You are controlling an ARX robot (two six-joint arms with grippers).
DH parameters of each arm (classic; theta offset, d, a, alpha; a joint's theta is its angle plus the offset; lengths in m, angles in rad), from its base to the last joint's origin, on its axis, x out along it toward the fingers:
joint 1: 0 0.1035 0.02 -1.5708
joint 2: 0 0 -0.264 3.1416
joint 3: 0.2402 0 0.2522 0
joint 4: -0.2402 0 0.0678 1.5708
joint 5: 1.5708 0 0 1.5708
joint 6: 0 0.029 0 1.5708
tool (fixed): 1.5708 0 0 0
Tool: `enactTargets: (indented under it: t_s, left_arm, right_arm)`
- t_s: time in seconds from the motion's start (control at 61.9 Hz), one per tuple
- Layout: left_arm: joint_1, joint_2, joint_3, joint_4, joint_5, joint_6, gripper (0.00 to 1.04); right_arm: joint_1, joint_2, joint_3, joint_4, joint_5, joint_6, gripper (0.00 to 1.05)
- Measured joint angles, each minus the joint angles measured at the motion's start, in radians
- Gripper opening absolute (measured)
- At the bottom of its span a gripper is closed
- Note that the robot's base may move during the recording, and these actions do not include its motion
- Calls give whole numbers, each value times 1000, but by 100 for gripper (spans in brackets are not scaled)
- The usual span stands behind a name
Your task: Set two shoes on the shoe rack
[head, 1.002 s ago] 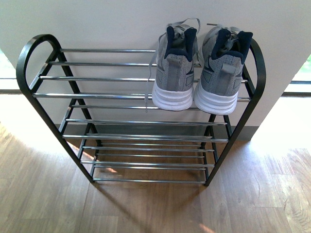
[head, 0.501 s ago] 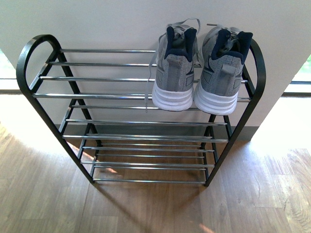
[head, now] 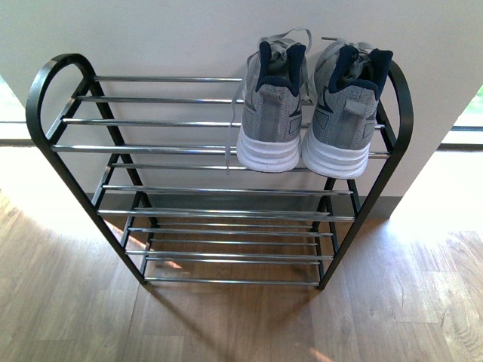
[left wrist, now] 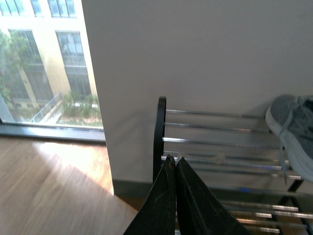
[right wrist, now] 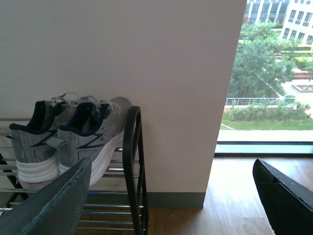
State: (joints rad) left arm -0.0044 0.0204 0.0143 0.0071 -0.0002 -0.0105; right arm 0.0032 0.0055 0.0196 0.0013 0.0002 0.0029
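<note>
L: my left gripper point(left wrist: 174, 159) pinched shut, empty | R: my right gripper point(right wrist: 171, 164) spread wide, empty | grey sneakers point(head: 270, 121) paired on the shoe rack point(head: 173, 149) top tier, 1 o'clock, heels toward me | light, soft knit; probably best taken at the firmer heel collar

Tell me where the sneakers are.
Front view: both sneakers sit side by side on the rack's top tier, right end, heels toward the camera.

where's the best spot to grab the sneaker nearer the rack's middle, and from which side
Pinch that sneaker at its navy heel collar, coming from the rack's open front, slightly above. The heel faces the camera at the front rod; the toe points at the wall.
</note>
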Motion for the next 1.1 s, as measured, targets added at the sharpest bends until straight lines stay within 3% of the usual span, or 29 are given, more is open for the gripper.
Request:
enactTargets:
  t_s: [0.129,0.662,1.099]
  left_arm:
    - [1,-3,0,-7,-1,0,4]
    - [1,-5,0,-8,-2,0,96]
    - [2,-5,0,-7,3,3,95]
  right_arm:
    - [0,0,0,0,0,0,96]
    - [-2,-1,0,-2,-1,0,96]
    - [-2,-1,0,-2,6,0,96]
